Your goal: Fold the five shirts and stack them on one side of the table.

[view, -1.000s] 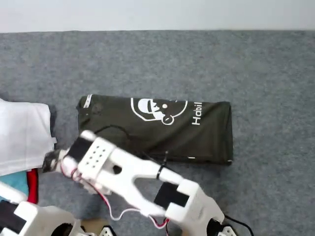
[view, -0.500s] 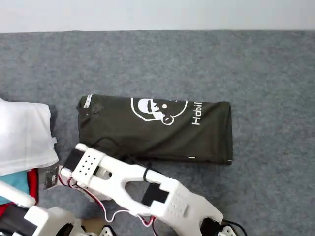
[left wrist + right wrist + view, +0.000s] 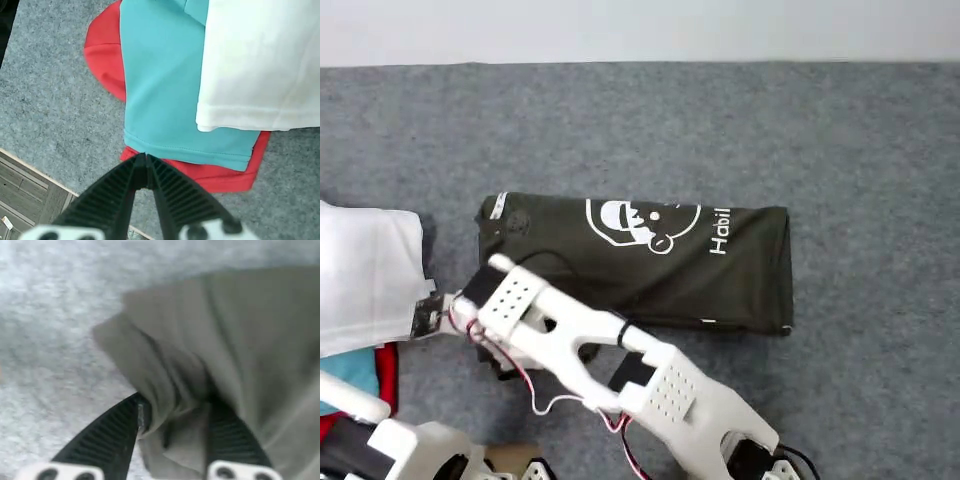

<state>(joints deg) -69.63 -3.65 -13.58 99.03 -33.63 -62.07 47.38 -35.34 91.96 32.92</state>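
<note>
A dark olive shirt (image 3: 640, 270) with a white print lies folded on the grey table. My right arm (image 3: 570, 345) reaches across to its near left corner. In the right wrist view, bunched fabric of the dark shirt (image 3: 250, 340) sits between the fingers of my right gripper (image 3: 180, 415), which is closing on it. At the left edge lies a stack with a white shirt (image 3: 365, 275) on top, then a teal shirt (image 3: 160, 90) and a red shirt (image 3: 105, 55). My left gripper (image 3: 146, 165) hangs shut and empty over the stack's edge.
The grey felt tabletop (image 3: 720, 130) runs bare behind and to the right of the dark shirt. The table's edge and a wooden floor (image 3: 20, 195) lie close beside the stack. A red and white cable (image 3: 535, 400) hangs under the right arm.
My right arm's wrist moved down to the dark shirt's near left corner. The shirt and the stack have not moved.
</note>
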